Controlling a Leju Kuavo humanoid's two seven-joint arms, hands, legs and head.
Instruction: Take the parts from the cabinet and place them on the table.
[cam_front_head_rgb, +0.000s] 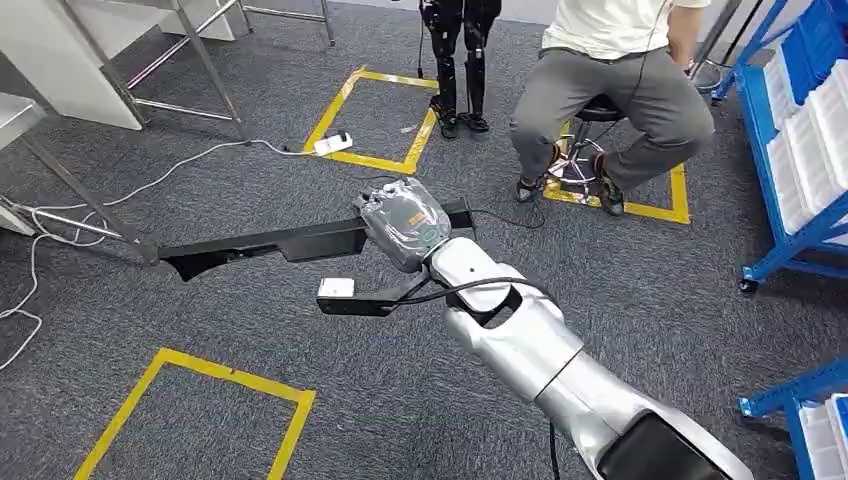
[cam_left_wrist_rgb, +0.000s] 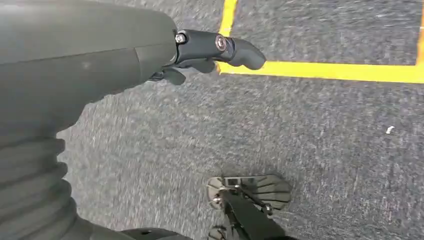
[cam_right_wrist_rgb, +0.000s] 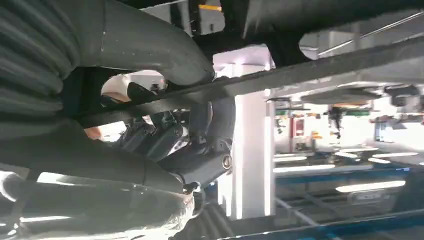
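A long black part (cam_front_head_rgb: 260, 243) stretches level above the grey carpet (cam_front_head_rgb: 130, 300), its right end gripped in the right hand (cam_front_head_rgb: 405, 222). The left hand (cam_left_wrist_rgb: 200, 50) hangs over the carpet, fingers loosely curled, holding nothing. Far right, a person (cam_front_head_rgb: 610, 90) sits beside blue racks (cam_front_head_rgb: 790, 150).

**Part held out over the floor**

The right hand (cam_front_head_rgb: 405, 222) grips a long part (cam_front_head_rgb: 270, 245) above the floor (cam_front_head_rgb: 130, 300), stretching leftward. Ahead sits a person (cam_front_head_rgb: 610, 90) on a stool (cam_front_head_rgb: 590, 150); a shelf rack (cam_front_head_rgb: 800, 150) stands right, a desk (cam_front_head_rgb: 60, 60) far left.
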